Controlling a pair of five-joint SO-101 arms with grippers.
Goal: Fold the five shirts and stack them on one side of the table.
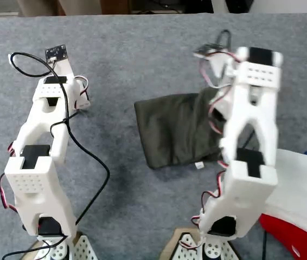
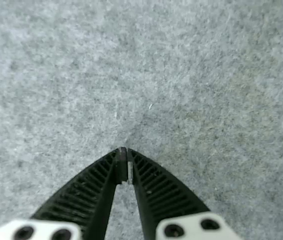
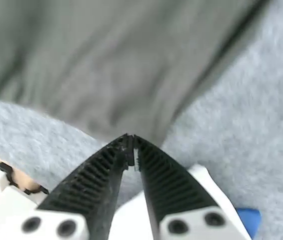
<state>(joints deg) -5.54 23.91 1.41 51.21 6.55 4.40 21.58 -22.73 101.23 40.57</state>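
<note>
robotics lab (grey felt table (image 1: 142, 54))

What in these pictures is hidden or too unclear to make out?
High view: the right arm covers part of the dark shirt, so its whole shape stays unseen.
High view: the white cloth and red cloth are cut off at the edge.
Right wrist view: a blue thing is too cropped to identify.

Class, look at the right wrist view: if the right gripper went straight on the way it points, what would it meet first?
Probably the dark shirt, lying just ahead of the right gripper, whose tips are shut; the gap between them is unclear.
</note>
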